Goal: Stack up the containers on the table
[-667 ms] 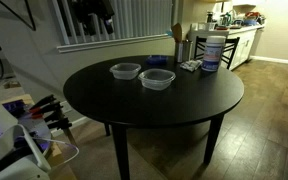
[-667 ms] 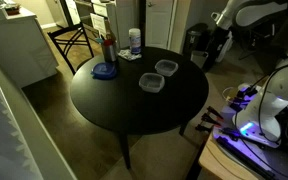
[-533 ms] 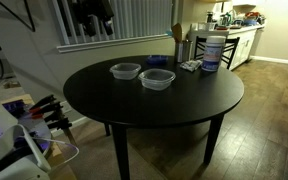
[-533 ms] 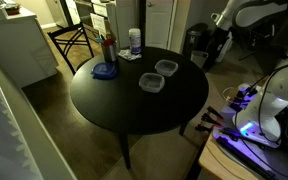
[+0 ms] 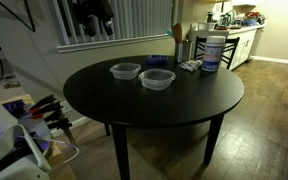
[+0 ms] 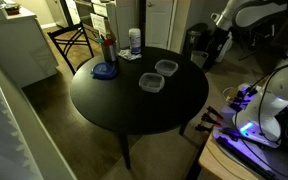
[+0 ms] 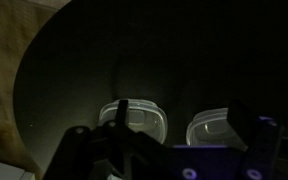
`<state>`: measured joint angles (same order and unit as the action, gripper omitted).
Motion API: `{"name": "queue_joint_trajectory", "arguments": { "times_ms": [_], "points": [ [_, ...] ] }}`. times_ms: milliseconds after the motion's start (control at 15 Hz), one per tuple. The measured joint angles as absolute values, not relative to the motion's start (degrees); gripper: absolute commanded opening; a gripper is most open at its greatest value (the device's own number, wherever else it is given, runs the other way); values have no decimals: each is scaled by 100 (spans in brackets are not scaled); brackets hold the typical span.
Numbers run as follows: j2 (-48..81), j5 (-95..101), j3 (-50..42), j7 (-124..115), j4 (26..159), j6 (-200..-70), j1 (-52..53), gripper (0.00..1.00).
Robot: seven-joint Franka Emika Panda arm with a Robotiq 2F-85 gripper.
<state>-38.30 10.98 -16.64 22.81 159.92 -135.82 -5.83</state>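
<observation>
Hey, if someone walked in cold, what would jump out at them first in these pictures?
The round dark table fills both exterior views, with a clear container and a second container side by side on it, unstacked. A tall white canister with a blue label stands near the table's edge. In the dim wrist view the open tool hangs above both containers.

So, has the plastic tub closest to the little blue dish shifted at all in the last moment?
No. The tub sits in the same spot as before, just as far from the blue dish and the other tub.
</observation>
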Motion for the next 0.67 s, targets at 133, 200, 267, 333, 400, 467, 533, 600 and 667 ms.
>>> {"name": "queue_joint_trajectory", "arguments": {
  "times_ms": [133,200,267,333,400,467,533,600,667],
  "points": [
    [-3821,1089,-1664,2281,15965,-13637,-583,100],
    [-3794,1088,-1670,2281,15959,-13775,-583,100],
    [-3745,1088,-1679,2281,15954,-13944,-583,100],
    [-3656,1088,-1692,2281,15939,-14127,-582,100],
    [-3534,1088,-1707,2281,15911,-14303,-582,100],
    [-3386,1087,-1725,2281,15872,-14480,-577,100],
    [-3209,1080,-1741,2281,15820,-14646,-568,100],
    [-3007,1047,-1755,2281,15760,-14813,-546,100],
    [-2795,1004,-1768,2281,15691,-14963,-502,100]
  ]
}}
